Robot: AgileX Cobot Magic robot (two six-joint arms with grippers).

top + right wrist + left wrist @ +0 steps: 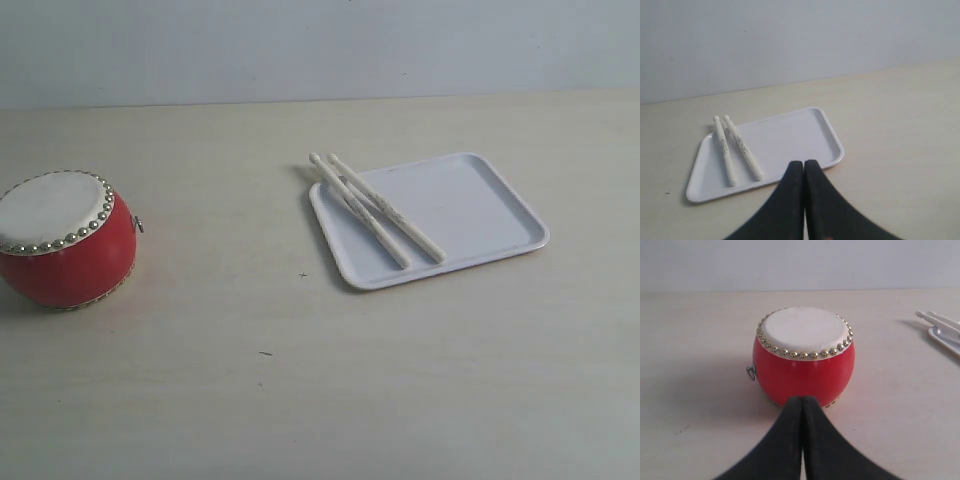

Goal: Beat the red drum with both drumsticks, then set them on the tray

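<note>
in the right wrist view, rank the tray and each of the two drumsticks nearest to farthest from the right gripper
From the right gripper, fingers shut:
1. tray: its near rim lies just ahead of the fingers.
2. inner drumstick: on the tray, on the side toward its middle.
3. outer drumstick: beside the inner one, next to the tray's short rim farthest from the fingers.

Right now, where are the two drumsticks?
In the exterior view, both drumsticks lie side by side on the left part of the white tray, right of the red drum.

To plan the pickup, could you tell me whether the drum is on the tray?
No, the drum stands on the table, apart from the tray.
</note>
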